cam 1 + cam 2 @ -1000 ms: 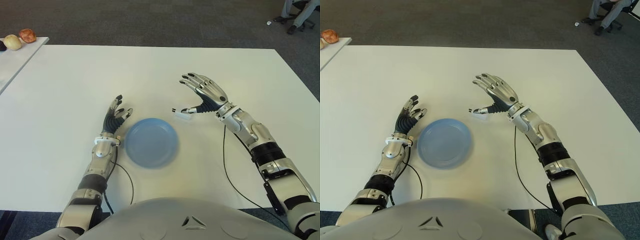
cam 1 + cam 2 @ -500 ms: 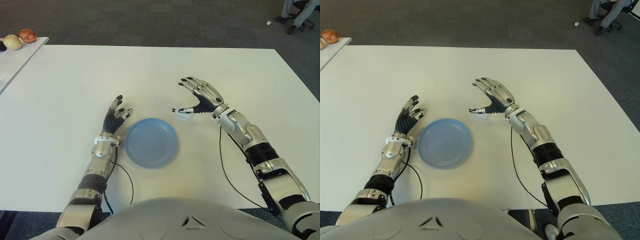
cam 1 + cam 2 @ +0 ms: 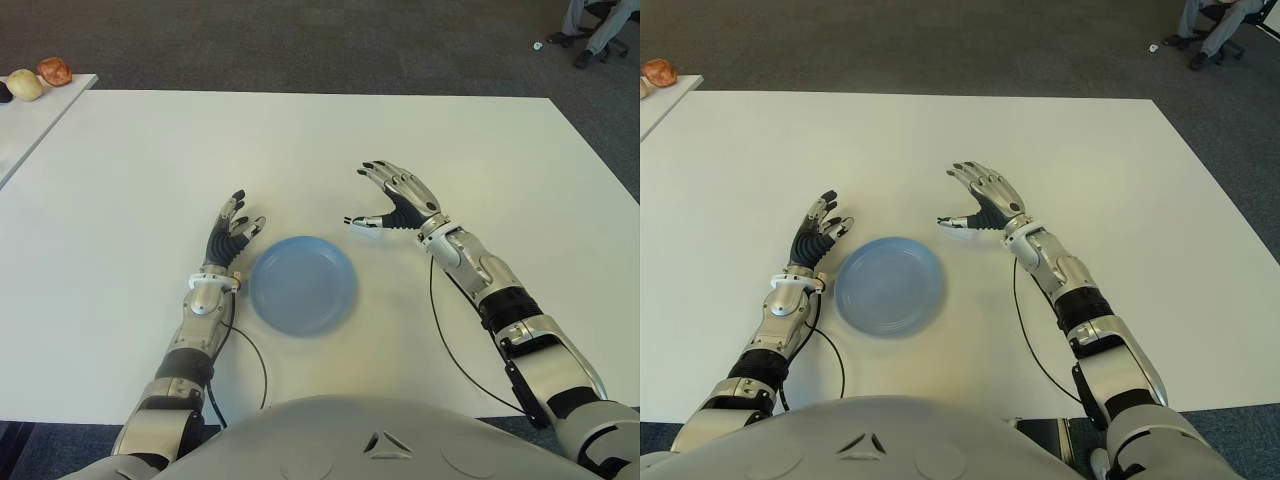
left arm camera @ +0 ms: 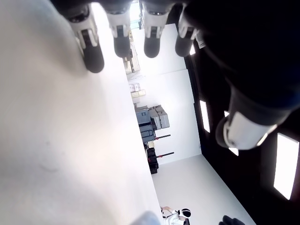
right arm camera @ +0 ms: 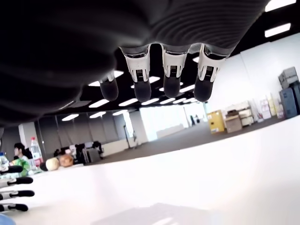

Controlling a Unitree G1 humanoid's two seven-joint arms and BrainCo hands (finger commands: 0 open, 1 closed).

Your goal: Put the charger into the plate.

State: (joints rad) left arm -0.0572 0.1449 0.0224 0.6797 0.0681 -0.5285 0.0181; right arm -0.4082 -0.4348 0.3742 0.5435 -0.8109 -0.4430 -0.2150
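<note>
Seen from the head camera: a white table with a round blue plate lying flat near its front edge, about midway between the left and right edges. Just beyond the plate, toward the right edge, a small white charger on the bare tabletop, outside the plate and apart from its rim.

Right hand poised over the charger, palm down, four fingers spread and extended toward the far edge, thumb tip down beside the charger. Whether thumb and charger touch: cannot tell. No closed grasp visible; in the right wrist view, fingertips straight and fanned out above the white surface, nothing held between them.

Left hand just beside the plate's left rim, on the side toward the left edge, fingers loosely extended and empty; in the left wrist view, dark fingertips at the tabletop, one seemingly touching it.

Black cables trailing from both forearms across the table toward the front edge. At the far left corner, a second white table bearing a few small rounded items, one reddish, one pale. Grey carpet beyond the far edge, with a seated person's legs at the upper right.
</note>
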